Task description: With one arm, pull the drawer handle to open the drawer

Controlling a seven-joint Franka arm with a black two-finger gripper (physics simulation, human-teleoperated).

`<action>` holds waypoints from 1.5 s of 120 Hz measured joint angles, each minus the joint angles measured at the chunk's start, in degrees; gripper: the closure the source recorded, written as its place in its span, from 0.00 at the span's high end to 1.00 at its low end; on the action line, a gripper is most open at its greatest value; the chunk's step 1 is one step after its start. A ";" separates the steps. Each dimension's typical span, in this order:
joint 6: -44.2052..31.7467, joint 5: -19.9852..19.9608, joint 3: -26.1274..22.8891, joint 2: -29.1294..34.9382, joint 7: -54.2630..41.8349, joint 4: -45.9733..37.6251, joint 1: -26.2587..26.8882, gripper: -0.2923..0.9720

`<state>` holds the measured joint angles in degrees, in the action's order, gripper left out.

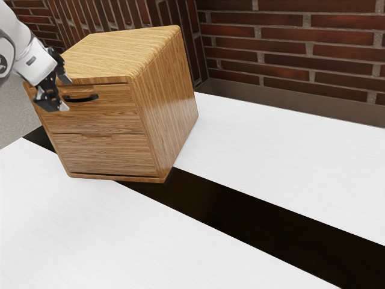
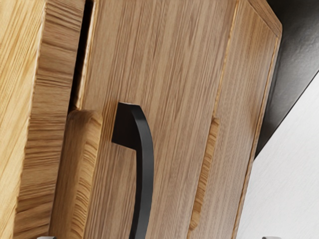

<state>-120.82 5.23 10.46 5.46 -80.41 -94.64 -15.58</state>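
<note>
Exterior view: gripper (image 1: pixel 55 103) sits at the top drawer (image 1: pixel 102 114) front, just beside the end of the black handle (image 1: pixel 81 97) nearer the exterior view's left.
Fingers: spread, pinching nothing.
Wrist view: handle lies close ahead of the gripper, untouched.

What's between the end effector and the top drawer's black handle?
Nothing. In the exterior view the end effector sits just beyond the handle, on the exterior view's left. Only bare drawer front shows between them.
</note>
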 joint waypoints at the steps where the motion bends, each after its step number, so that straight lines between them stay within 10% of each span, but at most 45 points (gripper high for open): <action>1: -0.05 0.00 0.00 -0.01 0.01 -0.01 0.00 0.63; 180: -3.51 -0.06 0.10 -1.27 1.28 -4.17 -0.12 0.60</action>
<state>-124.33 5.17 10.56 4.19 -79.13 -98.81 -15.71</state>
